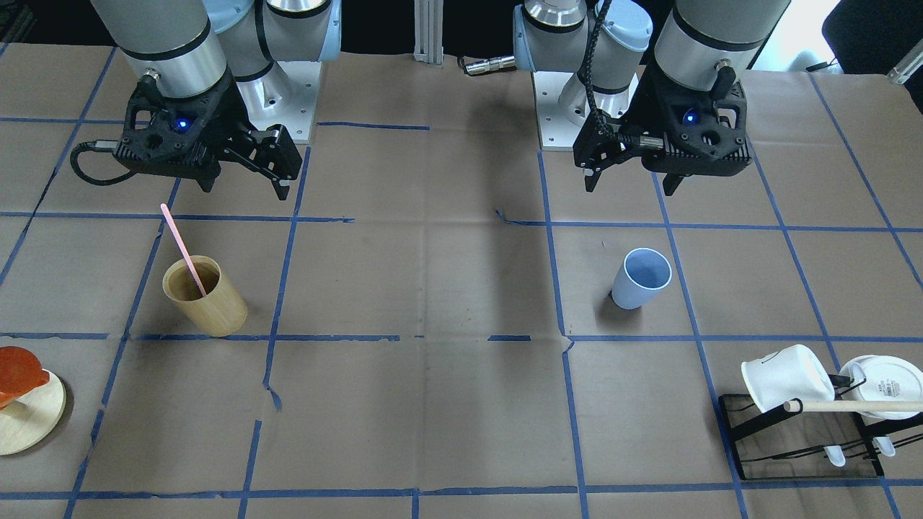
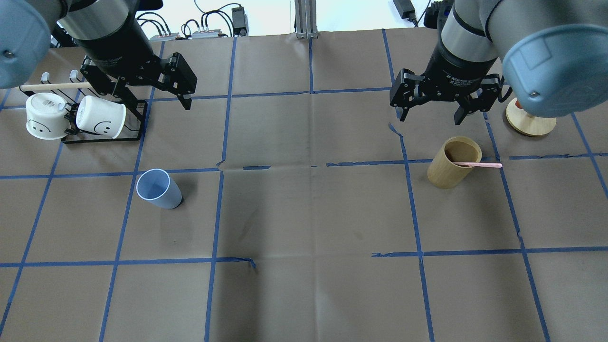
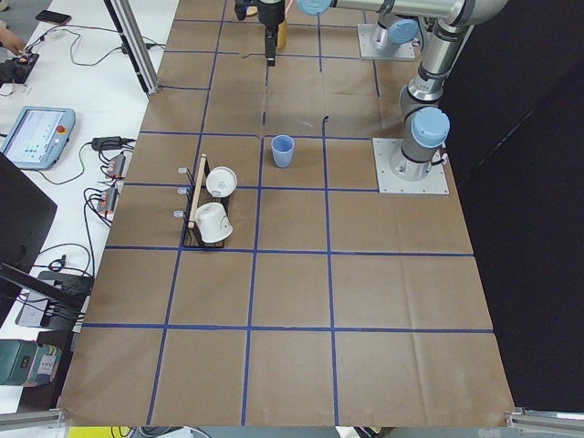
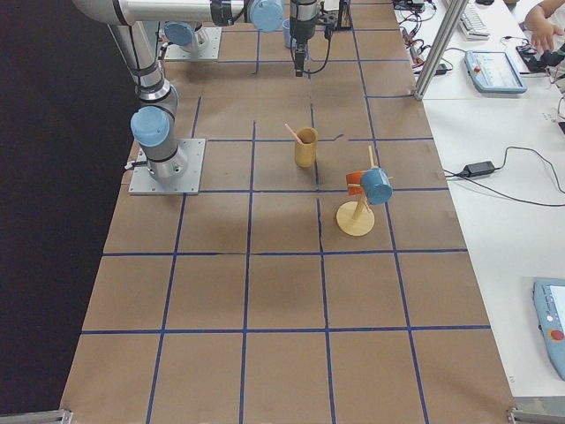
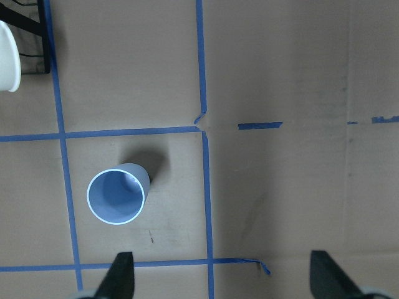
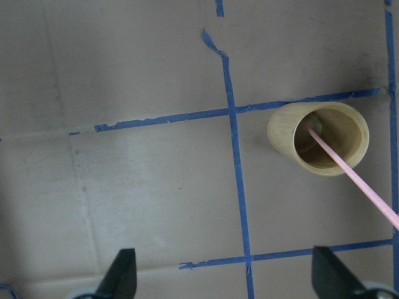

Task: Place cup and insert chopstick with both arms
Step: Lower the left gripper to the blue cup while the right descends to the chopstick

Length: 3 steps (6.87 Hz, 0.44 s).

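**Both pincers wide and empty above the desk**

The left pincer (image 1: pixel 629 186) hung over the brown paper-covered desk (image 1: pixel 433 288) with its jaws spread wide and nothing between them. The light blue plastic cup (image 1: pixel 640 277) stood upright, mouth up, inside one of the blue-taped squares on the robot's left half. It was apart from the pincer and near a tape crossing.

The right pincer (image 2: pixel 430 116) was likewise spread wide and held nothing. On that side the tan bamboo cylindrical holder (image 1: pixel 209 303) stood upright beside a tape line. The thin pink chopstick (image 1: pixel 182 249) sat inside it, lower end in the holder, leaning on the rim with its upper part sticking well out.

At the far left corner a black wire rack (image 1: pixel 730 432) carried two white cups (image 1: pixel 787 378) tipped on their sides. At the far right edge stood a round wooden stand (image 1: pixel 32 422).
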Tool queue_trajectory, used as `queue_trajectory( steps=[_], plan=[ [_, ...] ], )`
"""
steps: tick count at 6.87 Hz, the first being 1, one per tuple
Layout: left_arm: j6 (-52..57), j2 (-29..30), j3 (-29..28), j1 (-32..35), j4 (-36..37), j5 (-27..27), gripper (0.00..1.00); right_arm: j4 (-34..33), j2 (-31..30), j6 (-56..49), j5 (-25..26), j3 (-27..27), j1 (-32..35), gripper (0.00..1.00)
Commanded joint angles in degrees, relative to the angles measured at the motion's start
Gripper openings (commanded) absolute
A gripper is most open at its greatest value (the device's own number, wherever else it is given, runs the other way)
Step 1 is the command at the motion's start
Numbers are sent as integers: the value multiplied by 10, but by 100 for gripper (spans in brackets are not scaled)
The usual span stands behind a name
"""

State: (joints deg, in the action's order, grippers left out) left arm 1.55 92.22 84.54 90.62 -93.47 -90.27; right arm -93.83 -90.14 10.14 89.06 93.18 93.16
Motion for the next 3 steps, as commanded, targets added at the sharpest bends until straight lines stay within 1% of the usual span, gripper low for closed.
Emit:
queue_trajectory(
  steps=[1, 3],
  plan=[
    [-1, -2, 0, 0, 0, -2, 100, 0, -1, -1, 2, 1, 0, 100],
    [2, -2, -1, -3, 0, 0, 100, -4, 3, -23, 2, 2, -1, 100]
  ],
)
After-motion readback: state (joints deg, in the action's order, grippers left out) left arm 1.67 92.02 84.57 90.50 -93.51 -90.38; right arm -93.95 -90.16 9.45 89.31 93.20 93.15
